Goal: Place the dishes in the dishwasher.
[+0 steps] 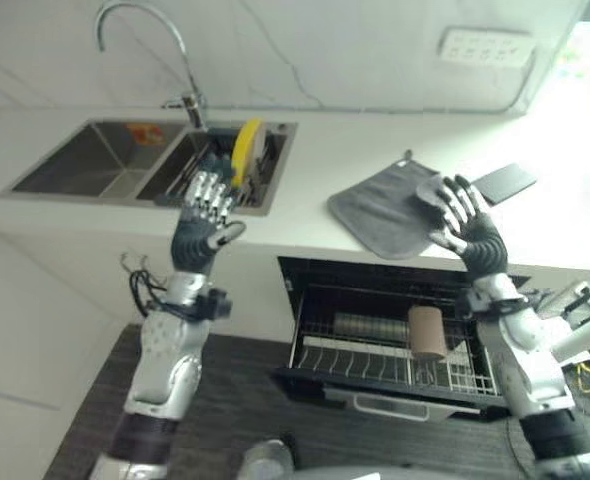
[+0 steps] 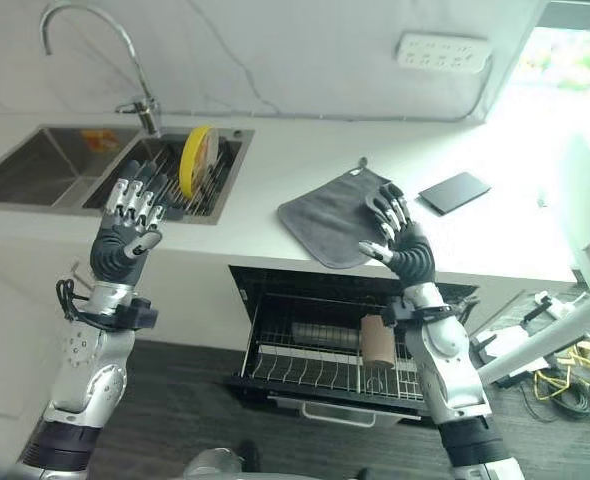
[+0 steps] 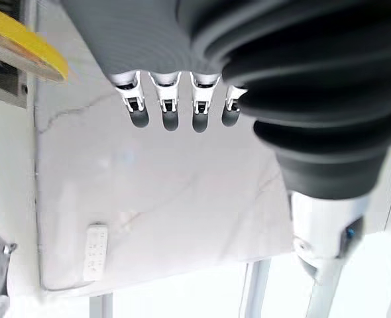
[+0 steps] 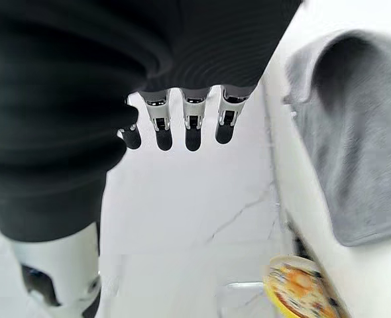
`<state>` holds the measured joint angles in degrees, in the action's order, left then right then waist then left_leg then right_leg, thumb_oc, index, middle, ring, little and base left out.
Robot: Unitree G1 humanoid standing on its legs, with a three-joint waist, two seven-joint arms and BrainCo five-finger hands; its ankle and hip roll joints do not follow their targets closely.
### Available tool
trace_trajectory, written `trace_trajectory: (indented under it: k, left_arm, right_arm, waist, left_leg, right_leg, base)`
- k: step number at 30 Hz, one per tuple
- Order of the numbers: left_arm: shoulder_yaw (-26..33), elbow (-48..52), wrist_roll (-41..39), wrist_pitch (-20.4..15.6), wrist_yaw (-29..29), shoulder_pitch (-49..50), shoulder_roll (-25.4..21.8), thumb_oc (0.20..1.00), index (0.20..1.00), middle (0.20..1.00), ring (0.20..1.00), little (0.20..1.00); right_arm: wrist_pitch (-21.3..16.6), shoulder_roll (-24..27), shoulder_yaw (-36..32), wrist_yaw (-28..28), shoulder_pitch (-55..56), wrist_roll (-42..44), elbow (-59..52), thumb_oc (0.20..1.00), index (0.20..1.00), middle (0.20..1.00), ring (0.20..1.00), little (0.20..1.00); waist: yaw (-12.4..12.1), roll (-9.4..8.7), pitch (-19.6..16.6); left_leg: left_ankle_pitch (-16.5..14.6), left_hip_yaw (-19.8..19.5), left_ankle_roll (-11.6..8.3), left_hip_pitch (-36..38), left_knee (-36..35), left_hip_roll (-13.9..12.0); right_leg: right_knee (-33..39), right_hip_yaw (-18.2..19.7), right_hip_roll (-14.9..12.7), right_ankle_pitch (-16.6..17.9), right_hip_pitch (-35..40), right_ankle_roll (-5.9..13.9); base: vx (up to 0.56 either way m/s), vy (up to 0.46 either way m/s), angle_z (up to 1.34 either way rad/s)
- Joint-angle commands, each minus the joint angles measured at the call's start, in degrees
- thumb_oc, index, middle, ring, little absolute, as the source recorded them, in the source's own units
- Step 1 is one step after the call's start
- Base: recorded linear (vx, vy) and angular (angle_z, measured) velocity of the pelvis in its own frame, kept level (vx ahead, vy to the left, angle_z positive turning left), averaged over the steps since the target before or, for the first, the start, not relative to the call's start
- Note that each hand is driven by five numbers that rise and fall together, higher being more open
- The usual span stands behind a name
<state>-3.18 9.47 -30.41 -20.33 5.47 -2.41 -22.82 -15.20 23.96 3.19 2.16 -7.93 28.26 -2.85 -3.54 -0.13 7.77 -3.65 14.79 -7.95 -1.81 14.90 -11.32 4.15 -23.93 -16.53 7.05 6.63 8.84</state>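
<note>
Dishwasher rack (image 1: 375, 365) is pulled out below me, a cup (image 1: 427, 332) already inside. Both hands up, fingers spread, empty: left hand (image 1: 207, 210) just before the sink (image 1: 95, 165), right hand (image 1: 465, 222) over the grey cloth (image 1: 380, 205). Yellow plate (image 1: 245, 150) stands in the sink rack; I reckon my left grabs it next.

Head eyes look down, sharing the sink (image 1: 95, 165); wrist cameras face the wall.

Silver-grey arms, dark ribbed wrist covers, silver fingers (image 1: 208, 190) with dark tips.
</note>
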Motion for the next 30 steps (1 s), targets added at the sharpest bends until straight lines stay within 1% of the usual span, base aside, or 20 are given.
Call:
trace_trajectory:
  k: [1, 2, 3, 4, 5, 7, 9, 11, 13, 14, 16, 17, 18, 21, 23, 24, 25, 26, 29, 30]
  left_arm:
    - [4.1, 1.4, -3.5, -3.4, 2.5, 2.9, -1.9, 1.0, 1.0, 1.0, 1.0, 1.0]
    - [4.1, 1.4, -3.5, -3.4, 2.5, 2.9, -1.9, 1.0, 1.0, 1.0, 1.0, 1.0]
    - [3.7, 0.9, -3.8, -3.1, 3.8, 2.1, -2.5, 1.0, 1.0, 1.0, 1.0, 1.0]
    - [2.9, 0.2, -3.1, -2.3, 4.6, 1.1, -2.6, 1.0, 1.0, 1.0, 1.0, 1.0]
    - [2.0, -0.3, -1.9, -1.8, 4.3, 0.0, -2.7, 1.0, 1.0, 1.0, 1.0, 1.0]
    - [1.3, -1.3, -1.1, -0.6, 4.2, -1.6, -3.2, 1.0, 1.0, 1.0, 1.0, 1.0]
    - [1.1, -3.0, -1.1, -0.1, 3.7, -2.3, -3.4, 1.0, 1.0, 1.0, 1.0, 1.0]
    - [1.2, -3.6, -1.0, -1.7, 4.4, -2.3, -3.1, 1.0, 1.0, 1.0, 1.0, 1.0]
    - [0.3, -4.7, -0.1, -1.9, 4.5, -3.6, -3.1, 1.0, 1.0, 1.0, 1.0, 1.0]
    - [0.0, -5.1, -0.2, -1.6, 4.1, -4.2, -3.1, 1.0, 1.0, 1.0, 1.0, 1.0]
    - [0.7, -4.3, -0.4, -0.4, 1.8, -4.0, -2.7, 1.0, 1.0, 1.0, 1.0, 1.0]
    - [1.4, -3.6, -0.3, 0.4, 1.4, -3.7, -2.6, 1.0, 1.0, 1.0, 1.0, 1.0]
    - [2.9, -2.8, -0.1, 1.7, 1.3, -2.9, -2.5, 1.0, 1.0, 1.0, 1.0, 1.0]
    - [3.9, -1.5, 1.3, 0.8, 2.8, 1.2, -1.3, 1.0, 1.0, 1.0, 1.0, 1.0]
    - [3.9, -0.9, 0.9, 0.5, 3.1, 2.5, -1.4, 1.0, 1.0, 1.0, 1.0, 1.0]
    - [3.6, -1.0, 0.5, 0.3, 3.1, 2.8, -1.3, 1.0, 1.0, 1.0, 1.0, 1.0]
    - [3.2, -1.4, 0.1, -0.2, 3.0, 2.7, -1.2, 1.0, 1.0, 1.0, 1.0, 1.0]
    - [3.4, -1.7, 0.4, -1.8, 2.4, 3.4, -0.7, 1.0, 1.0, 1.0, 1.0, 1.0]
    - [4.5, -0.8, -0.6, -2.2, 1.9, 4.9, -0.7, 1.0, 1.0, 1.0, 1.0, 1.0]
    - [5.0, -0.1, -1.7, -1.9, 1.9, 5.6, -0.7, 1.0, 1.0, 1.0, 1.0, 1.0]
  right_arm:
    - [-1.4, 1.4, -1.5, -0.8, -1.4, 2.7, -2.1, 1.0, 1.0, 1.0, 1.0, 1.0]
    - [-1.4, 1.4, -1.5, -0.8, -1.4, 2.7, -2.1, 1.0, 1.0, 1.0, 1.0, 1.0]
    - [-1.6, 1.1, -2.9, -2.2, -0.6, 1.6, -2.6, 1.0, 1.0, 1.0, 1.0, 1.0]
    - [-1.5, 0.6, -4.3, -3.3, 0.3, 0.8, -3.3, 1.0, 1.0, 1.0, 1.0, 1.0]
    - [-1.7, 0.1, -5.4, -3.6, 1.4, 0.8, -4.1, 1.0, 1.0, 1.0, 1.0, 1.0]
    - [-3.0, -0.9, -7.2, -3.3, 3.7, 1.6, -4.9, 1.0, 1.0, 1.0, 1.0, 1.0]
    - [-2.2, -2.0, -7.8, -1.9, 4.3, 2.5, -5.1, 1.0, 1.0, 1.0, 1.0, 1.0]
    - [-1.8, -2.4, -7.0, -1.6, 3.9, 1.9, -5.9, 1.0, 1.0, 1.0, 1.0, 1.0]
    - [-1.8, -2.5, -5.0, -3.9, 3.1, 1.3, -6.6, 1.0, 1.0, 1.0, 1.0, 1.0]
    - [-1.8, -2.4, -4.5, -4.4, 2.6, 1.5, -6.4, 1.0, 1.0, 1.0, 1.0, 1.0]
    - [-1.2, -1.8, -3.4, -3.2, 1.1, 2.5, -5.8, 1.0, 1.0, 1.0, 1.0, 1.0]
    - [-1.1, -1.9, -2.9, -2.6, 0.8, 2.5, -5.6, 1.0, 1.0, 1.0, 1.0, 1.0]
    - [-1.3, -2.5, -2.4, -1.4, 0.4, 2.6, -4.7, 1.0, 1.0, 1.0, 1.0, 1.0]
    - [-0.8, -2.8, -1.9, 0.5, 0.7, 3.5, -4.8, 1.0, 1.0, 1.0, 1.0, 1.0]
    - [-0.9, -1.6, -1.9, -0.2, 1.5, 2.9, -5.6, 1.0, 1.0, 1.0, 1.0, 1.0]
    - [-1.1, -0.9, -1.9, -0.6, 1.4, 2.7, -5.3, 1.0, 1.0, 1.0, 1.0, 1.0]
    - [-1.0, -0.5, -1.4, 0.0, 0.9, 3.3, -4.3, 1.0, 1.0, 1.0, 1.0, 1.0]
    - [-2.0, -1.1, -0.1, 1.3, -0.3, 2.6, -2.4, 1.0, 1.0, 1.0, 1.0, 1.0]
    - [-2.0, -1.1, 0.5, 2.2, -0.4, 1.1, -2.3, 1.0, 1.0, 1.0, 1.0, 1.0]
    - [-1.9, -0.5, 0.6, 2.1, -0.3, 0.9, -2.9, 1.0, 1.0, 1.0, 1.0, 1.0]
  waist:
    - [-2.5, 0.87, -2.2]
    - [-2.5, 0.87, -2.2]
    - [-1.2, 0.87, -2.5]
    - [-0.4, 0.98, -2.7]
    - [-0.3, 0.92, -2.4]
    - [-0.1, 0.21, -2.1]
    - [0.1, -0.04, -2.0]
    - [0.4, 0.54, -2.0]
    - [0.6, 1.18, -2.0]
    - [0.5, 1.1, -1.9]
    - [-0.5, 0.49, -1.8]
    - [-0.8, 0.41, -1.7]
    - [-1.6, 0.49, -1.6]
    - [-2.3, 0.55, -2.0]
    - [-2.2, 0.2, -1.6]
    - [-2.5, -0.21, -1.0]
    - [-3.0, -0.37, -0.4]
    - [-3.9, 0.0, 0.2]
    - [-4.3, 0.63, -0.4]
    - [-4.3, 1.0, -0.8]
  left_leg:
    - [9.2, -3.1, 0.24, 7.6, -12.6, -2.5]
    - [9.2, -3.1, 0.24, 7.6, -12.6, -2.5]
    - [6.6, 1.0, 0.84, 9.9, -16.6, -2.1]
    - [6.4, 3.7, 0.87, 11.1, -18.7, -1.4]
    - [5.7, 3.3, 1.4, 11.2, -19.4, 0.0]
    - [3.2, 1.7, 3.96, 11.1, -19.6, 4.2]
    - [0.7, 0.6, 6.36, 11.6, -19.9, 7.5]
    - [-0.2, 0.8, 8.07, 11.5, -19.9, 8.8]
    - [0.2, -0.1, 9.59, 10.7, -19.9, 10.4]
    - [0.3, -0.6, 9.88, 10.6, -19.9, 11.2]
    - [0.2, -0.7, 10.05, 10.7, -19.9, 13.2]
    - [-0.1, -0.7, 10.01, 10.9, -19.9, 13.6]
    - [0.0, -0.2, 9.73, 11.3, -19.9, 13.6]
    - [0.2, 1.2, 9.12, 12.0, -19.9, 13.1]
    - [0.0, 2.7, 7.94, 10.2, -14.3, 12.7]
    - [-0.2, 2.7, 6.86, 7.6, -8.9, 11.9]
    - [1.3, 1.2, 5.45, 4.2, -4.1, 10.6]
    - [4.5, -1.2, 4.12, 1.3, -4.1, 8.2]
    - [10.4, -2.4, 1.96, 1.0, -9.4, 4.4]
    - [13.6, -3.2, 0.82, 0.8, -12.3, 1.9]
  right_leg:
    - [-3.2, 2.6, 2.1, -2.8, -1.3, -1.01]
    - [-3.2, 2.6, 2.1, -2.8, -1.3, -1.01]
    - [-4.0, 1.0, -1.1, -1.6, -1.3, 1.25]
    - [-4.2, -0.8, -3.2, -0.3, -0.4, 2.43]
    - [-4.4, -1.6, -4.9, 1.7, 0.1, 3.32]
    - [-7.0, -1.9, -8.3, 5.6, -1.5, 4.61]
    - [-11.2, 0.2, -9.3, 8.5, -5.3, 5.02]
    - [-16.0, 1.5, -7.0, 6.8, -8.2, 4.54]
    - [-21.8, 2.1, -0.5, 1.0, -9.1, 3.43]
    - [-23.5, 1.6, 1.7, -0.1, -9.4, 3.17]
    - [-23.5, -1.2, 5.1, 0.8, -10.5, 3.08]
    - [-22.8, -1.7, 5.1, 1.7, -10.9, 3.14]
    - [-20.3, -3.2, 4.0, 2.3, -10.6, 2.57]
    - [-13.7, -3.2, 7.3, -1.8, -7.3, 0.42]
    - [-11.1, -2.8, 8.5, -4.4, -5.5, -1.51]
    - [-9.9, -2.2, 8.8, -5.5, -4.3, -2.74]
    - [-9.0, -1.0, 9.3, -6.2, -3.2, -3.78]
    - [-7.3, 2.0, 10.5, -7.2, -1.2, -4.8]
    - [-5.1, 3.1, 11.0, -7.6, 0.3, -4.98]
    - [-4.4, 3.4, 11.0, -8.0, 1.0, -4.97]
  base:
    - [-0.1, 0.52, -0.63]
    - [-0.06, 0.394, -0.5]
    - [-0.06, 0.426, -0.37]
    - [-0.09, 0.589, -0.15]
    - [-0.09, 0.486, 0.38]
    - [-0.09, 0.433, 0.73]
    - [-0.12, 0.394, 0.25]
    - [-0.19, 0.338, 0.02]
    - [-0.2, 0.272, 0.14]
    - [-0.13, 0.147, 0.24]
    - [-0.08, 0.035, 0.14]
    - [-0.03, -0.073, -0.29]
    - [-0.02, -0.127, -0.7]
    - [0.0, -0.177, -0.92]
    - [-0.02, -0.096, -0.35]
    - [-0.06, -0.036, -0.38]
    - [-0.05, 0.119, -0.49]
    - [-0.02, 0.207, -0.57]
    - [0.03, 0.263, -0.86]
    - [0.08, 0.322, -1.0]
